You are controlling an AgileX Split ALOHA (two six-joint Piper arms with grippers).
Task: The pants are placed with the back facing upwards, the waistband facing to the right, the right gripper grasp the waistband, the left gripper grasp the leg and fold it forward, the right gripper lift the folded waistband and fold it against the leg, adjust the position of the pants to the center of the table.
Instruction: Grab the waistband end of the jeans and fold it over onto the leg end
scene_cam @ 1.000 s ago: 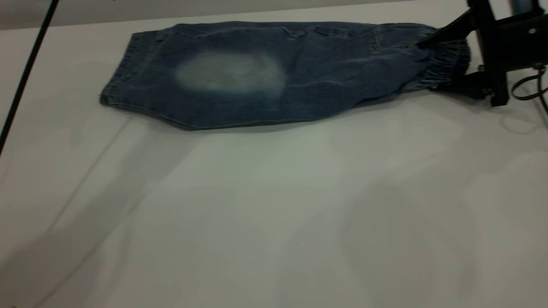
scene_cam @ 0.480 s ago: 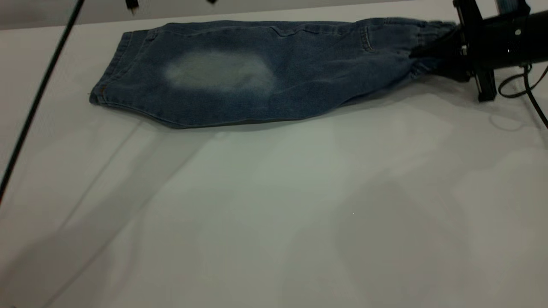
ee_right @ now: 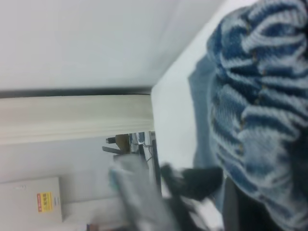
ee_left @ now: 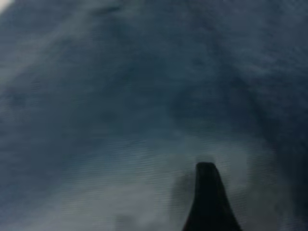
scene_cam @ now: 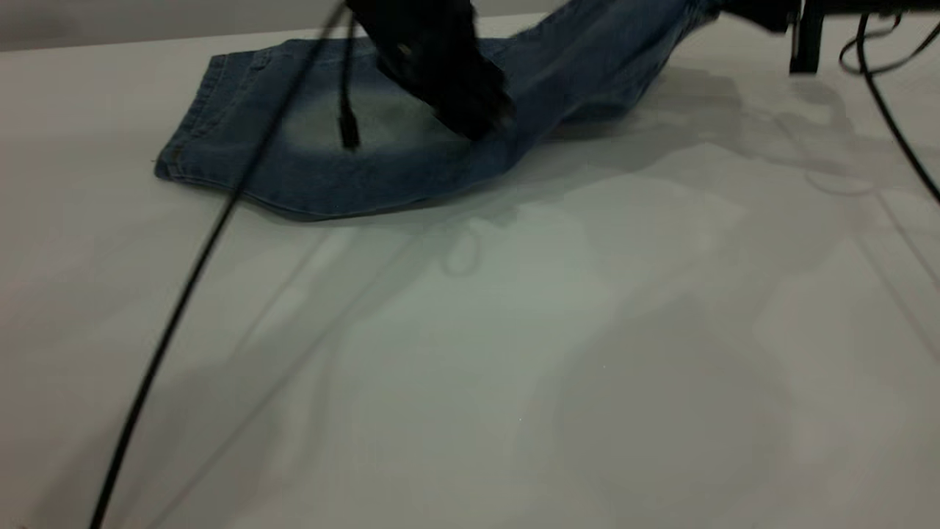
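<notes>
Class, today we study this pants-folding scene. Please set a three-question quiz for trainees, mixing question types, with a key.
1. True or false: the pants lie fully flat on the table.
2. The left gripper is over: A) the pale patch; B) bare table; C) the waistband.
3. Which gripper holds the waistband raised off the table?

Key: 1 false, the waistband end is lifted. 2 A. 3 the right gripper.

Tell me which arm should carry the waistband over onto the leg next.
Right, probably: its tool has the waistband raised off the table, while the left tool hovers over the pants mid-length.
</notes>
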